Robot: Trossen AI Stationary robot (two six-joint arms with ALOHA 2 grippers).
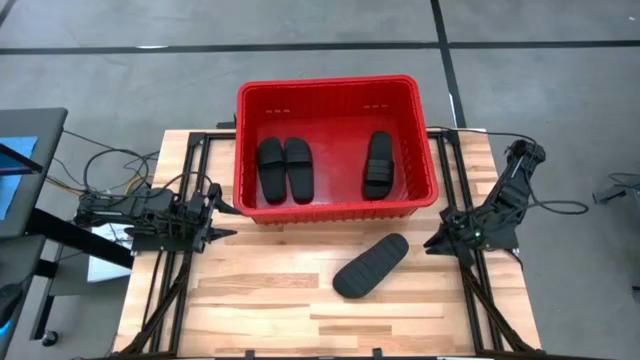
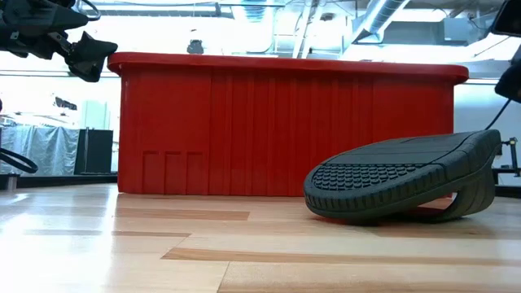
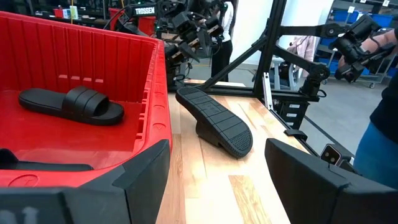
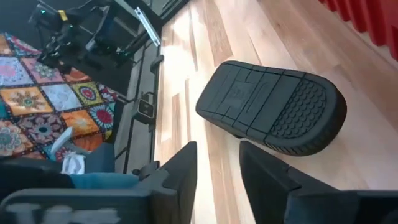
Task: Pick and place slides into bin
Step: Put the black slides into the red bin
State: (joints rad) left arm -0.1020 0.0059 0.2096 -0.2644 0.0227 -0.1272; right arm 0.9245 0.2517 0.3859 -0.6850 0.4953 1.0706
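Right end effector (image 1: 440, 243) hangs at the bench's (image 1: 260, 310) right edge, fingers a little apart and holding nothing. Just left of it the last slide (image 1: 371, 266) lies sole-up on the bench in front of the bin (image 1: 338, 205), long axis slanting toward the bin's right corner. Left end effector (image 1: 212, 222), wide open, waits farther off at the bin's left corner.

We see a pale wooden bench (image 1: 260, 310) on a grey floor (image 1: 120, 90) crossed by dark tape lines. A bright patterned rug (image 4: 43, 106) lies beside it, and shelving (image 3: 367, 12) stands far behind.
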